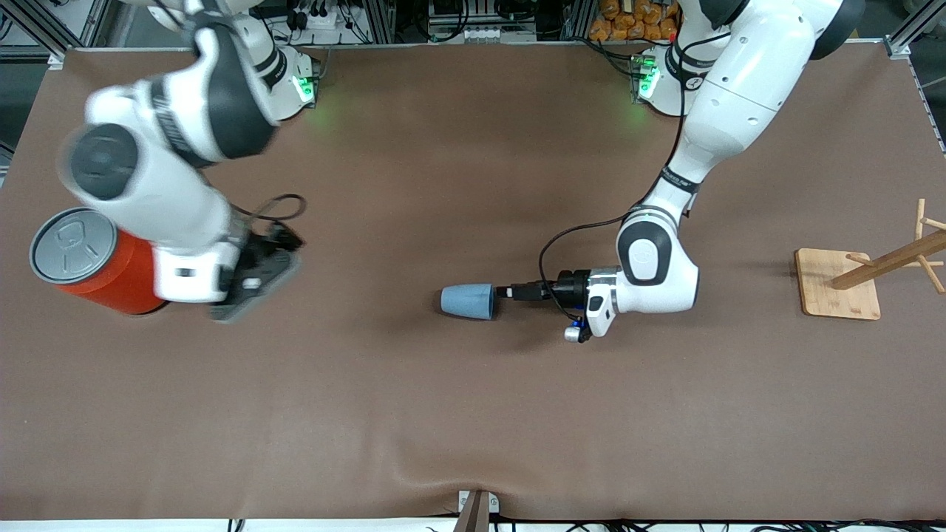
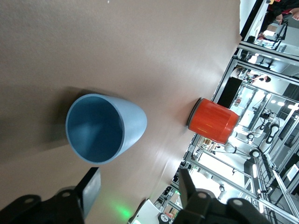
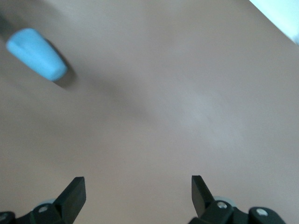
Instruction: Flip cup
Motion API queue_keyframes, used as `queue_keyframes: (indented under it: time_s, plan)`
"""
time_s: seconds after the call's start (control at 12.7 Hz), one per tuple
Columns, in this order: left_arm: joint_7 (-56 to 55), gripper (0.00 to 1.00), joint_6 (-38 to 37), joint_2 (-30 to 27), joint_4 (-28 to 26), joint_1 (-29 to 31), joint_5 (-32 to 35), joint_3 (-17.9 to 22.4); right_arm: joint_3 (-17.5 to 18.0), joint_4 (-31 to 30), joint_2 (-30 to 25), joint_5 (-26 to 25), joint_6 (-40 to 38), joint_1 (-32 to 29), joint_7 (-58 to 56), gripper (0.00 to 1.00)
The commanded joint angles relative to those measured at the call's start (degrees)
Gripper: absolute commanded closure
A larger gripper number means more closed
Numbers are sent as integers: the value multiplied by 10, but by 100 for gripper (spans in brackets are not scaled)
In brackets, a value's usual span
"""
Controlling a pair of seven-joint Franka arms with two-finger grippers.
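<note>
The cup (image 1: 468, 301) lies on its side near the middle of the table (image 1: 443, 428), its wide mouth turned toward the left arm's end and its narrow base toward the right arm's end. The left tool (image 1: 505, 292) is down low at the cup's mouth, at about three o'clock from it in the front view, lined up along the cup's axis. In the left wrist view the open mouth of the cup (image 2: 96, 128) faces the camera and the two fingers (image 2: 88, 189) stand spread apart with nothing between them, just short of the rim. The right tool (image 1: 255, 284) hangs over the table beside the orange can (image 1: 89, 262), off at nine o'clock from the cup and well apart from it; its fingers (image 3: 72, 196) are spread too and hold nothing (this arm is moving fast rather than waiting). I judge the step in hand to be the approach: the left tool is set to take the cup but has not gripped it. The next move calls for easing forward so one finger passes inside the mouth and the other outside the wall, pinching the rim, then lifting and turning the wrist to stand the cup up. The wall is thin and smooth, so a slipping or skidding cup is the likely trouble.
</note>
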Motion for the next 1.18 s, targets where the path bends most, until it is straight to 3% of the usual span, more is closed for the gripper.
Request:
queue_keyframes:
  time_s: [0.0,0.39,0.47,0.71,0.87,0.94,1.1]
  plan:
    - [8,30,12,27,29,-7,-12,4,-58,-19,-53,9,-29,0,28,0]
    - [8,40,33,74,86,-22,-15,6,-41,-18,-127,0,-123,-138,56,0]
    - [8,40,37,78,91,-24,-16,5,-16,-18,-132,0,-140,-178,68,0]
    - [8,45,48,90,102,-34,-17,6,131,-21,-154,-2,-173,-315,159,0]
    - [5,55,49,91,111,-46,-21,6,184,-43,-171,-7,-175,-356,208,0]
    - [5,63,49,91,111,-49,-25,6,188,-56,-182,-8,-174,-359,224,0]
    - [6,94,49,89,111,-49,-38,6,188,-62,-186,-9,-181,-356,257,0]
